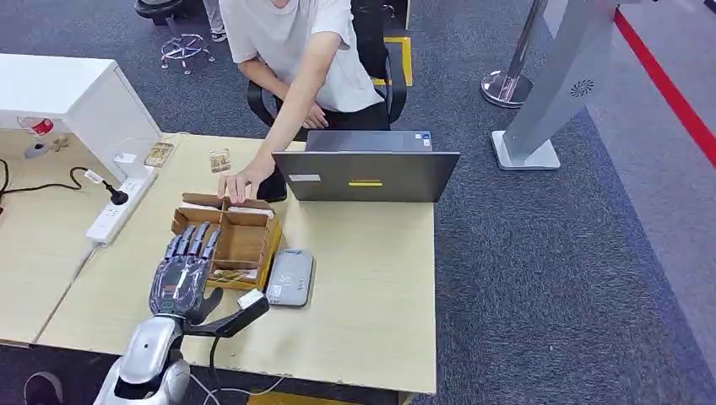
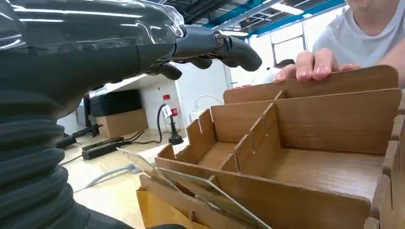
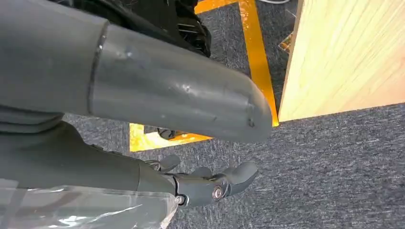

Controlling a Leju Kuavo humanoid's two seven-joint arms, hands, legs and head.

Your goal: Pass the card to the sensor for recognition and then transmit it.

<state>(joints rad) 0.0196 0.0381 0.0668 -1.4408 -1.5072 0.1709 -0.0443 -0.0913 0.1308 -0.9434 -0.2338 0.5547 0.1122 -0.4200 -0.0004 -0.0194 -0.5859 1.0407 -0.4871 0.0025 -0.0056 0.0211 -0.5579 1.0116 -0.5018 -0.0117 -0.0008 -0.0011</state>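
1. Cards [image 2: 210,193]: flat pieces standing tilted in the near slot of the wooden box [image 1: 241,240], at 9 o'clock from bench centre in the head view.
2. Power strip [image 1: 118,207]: white, at 10 o'clock, on the seam with the adjoining bench; a black plug sits in it.
3. Left hand [image 1: 184,268]: palm down over the near-left part of the wooden box; fingers [image 1: 196,240] straight and slightly spread, holding nothing, thumb out to the side.
4. Wooden box: brown, divided into compartments, on the bench [image 1: 380,287].
5. Person's hand [image 1: 241,186]: resting on the far edge of the wooden box, at 11 o'clock.
6. Sensor [image 1: 290,277]: grey rounded pad lying flat just beside the box, toward 3 o'clock of it.
7. Laptop [image 1: 366,173]: grey, lid back toward the robot, at 12 o'clock.
8. Right hand [image 3: 200,183]: hanging beside the bench corner above grey carpet; fingers nearly straight, holding nothing.
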